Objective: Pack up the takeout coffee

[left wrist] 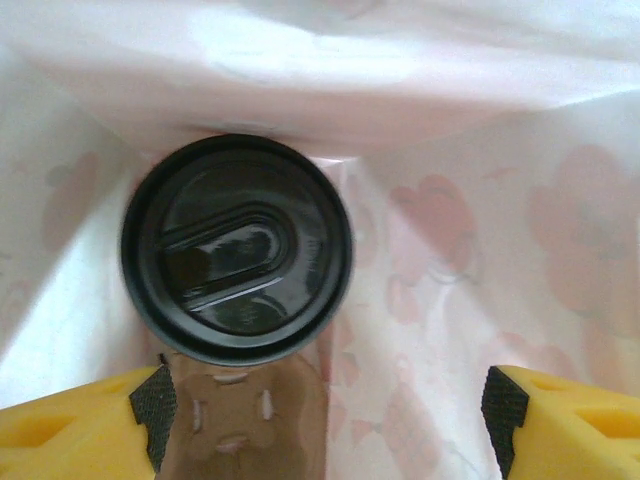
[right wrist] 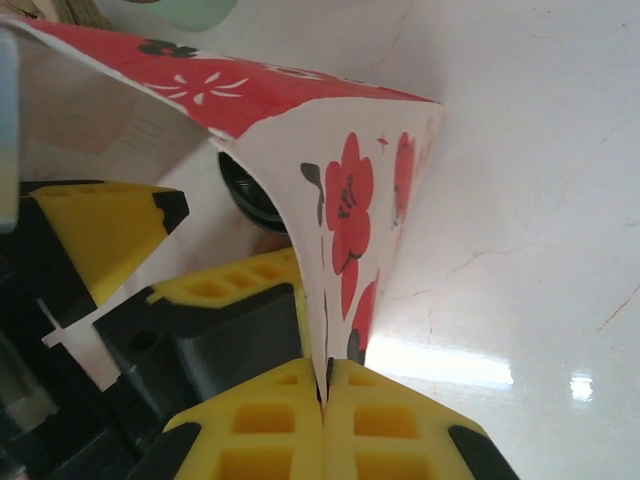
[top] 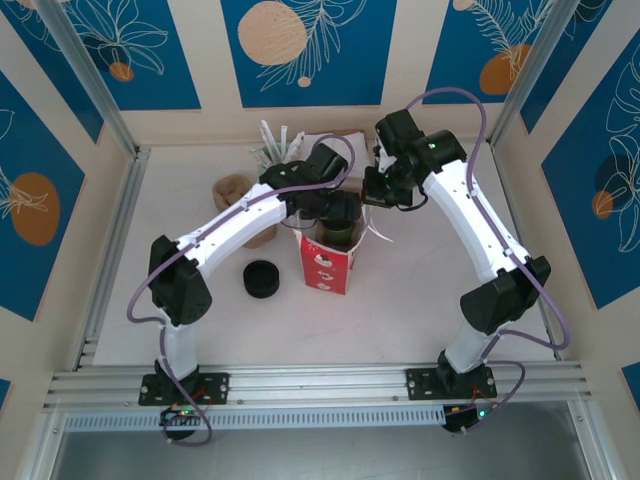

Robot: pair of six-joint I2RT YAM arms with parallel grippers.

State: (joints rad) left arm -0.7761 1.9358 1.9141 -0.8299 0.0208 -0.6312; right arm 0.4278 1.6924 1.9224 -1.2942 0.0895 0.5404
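Our left gripper (left wrist: 330,415) hangs released, its yellow fingers (left wrist: 70,430) spread to the lower corners of the wrist view and touching nothing. Between and above them we look straight down on the coffee cup (left wrist: 237,250). Its round black lid sits left of centre, deep inside the bag (left wrist: 500,220), close against the pale left and far walls. Just below the lid in that frame we see a brown card piece (left wrist: 250,425) with small cut-outs. From overhead, the red-and-white bag stands upright at mid-table, under the left wrist. Our right gripper (right wrist: 325,385) is clenched on the bag's top edge, the flowered paper pinched flat between its fingers. Lower left of the bag, well apart from it, a black puck (top: 262,279) lies on the white table (top: 200,330).
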